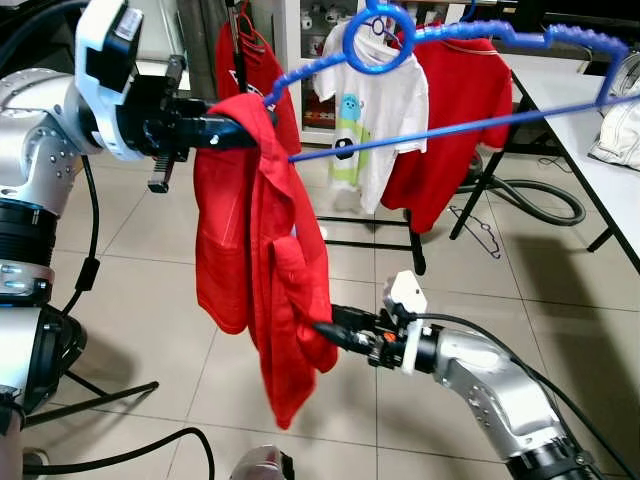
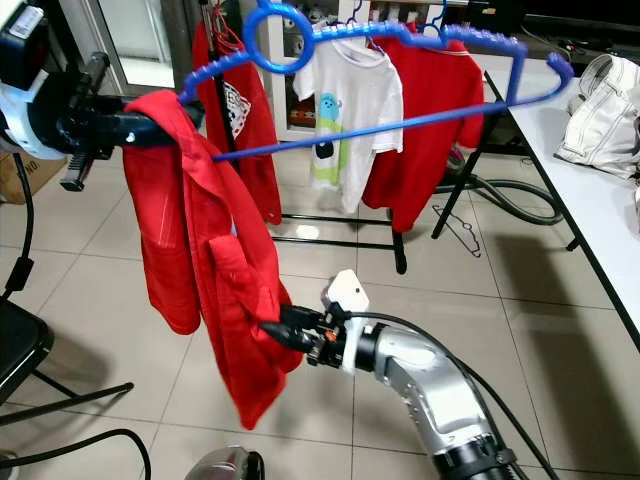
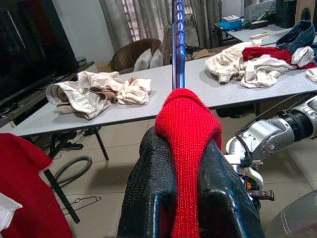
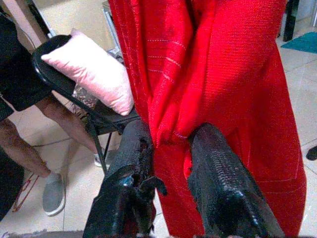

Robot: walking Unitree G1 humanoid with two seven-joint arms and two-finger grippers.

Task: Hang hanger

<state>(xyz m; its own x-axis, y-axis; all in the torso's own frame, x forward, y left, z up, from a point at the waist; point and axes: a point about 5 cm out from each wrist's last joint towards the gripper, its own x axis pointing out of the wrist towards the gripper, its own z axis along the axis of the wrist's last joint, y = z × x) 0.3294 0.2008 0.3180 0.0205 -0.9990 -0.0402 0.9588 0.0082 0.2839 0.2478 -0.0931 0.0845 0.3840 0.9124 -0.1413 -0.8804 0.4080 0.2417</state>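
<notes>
Tiled floor (image 1: pixel 150 250), clothes rack (image 1: pixel 400 215) behind, grey desk (image 3: pixel 233 89) with laundry. Left gripper (image 1: pixel 235 130) clenched on red shirt (image 1: pixel 250 270) and blue hanger (image 1: pixel 450 45), held aloft; right gripper (image 1: pixel 325 332) pinches shirt's lower fold.

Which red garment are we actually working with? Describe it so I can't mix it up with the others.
Start at the clothes rack behind, where red shirts and a white printed T-shirt hang. In front of it, the left gripper holds a blue hanger with the red garment bunched on one end. Unlike the racked shirts, it is pinched low down by the right gripper.
</notes>
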